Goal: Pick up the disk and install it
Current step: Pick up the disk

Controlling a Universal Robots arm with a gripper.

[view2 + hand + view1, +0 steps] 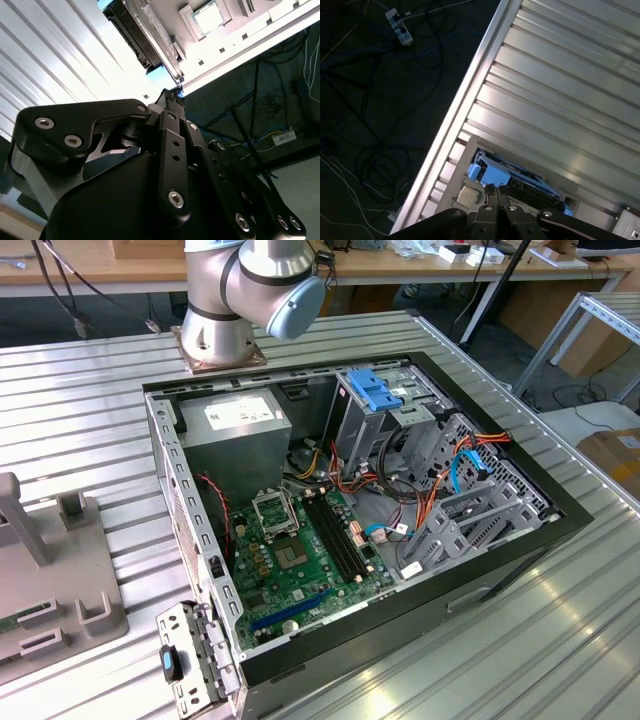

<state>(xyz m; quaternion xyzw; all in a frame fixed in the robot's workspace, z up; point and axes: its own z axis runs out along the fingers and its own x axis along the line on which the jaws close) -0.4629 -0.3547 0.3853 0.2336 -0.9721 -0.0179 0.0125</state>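
In both wrist views the gripper [491, 190] [172, 97] is seen together with the disk [495, 175] [145, 35]. The black fingers [487, 207] are drawn close together and no gap is seen between them. Their tips are seen by the bright blue frame of the disk, but whether the frame is really pinched cannot be told. In the first wrist view the disk is found in a grey holder [469, 150] near the edge of the ribbed metal table [560, 90], beside the dark floor with loose cables [370, 100].

In the exterior view the arm's base [215, 340] is fixed on the same table [90, 410], behind an open computer case [400, 625]. Inside the case a green motherboard [300, 560], a large grey box with a white sticker [235, 435] and a small blue tab [375, 390] on the metal drive cage are seen.
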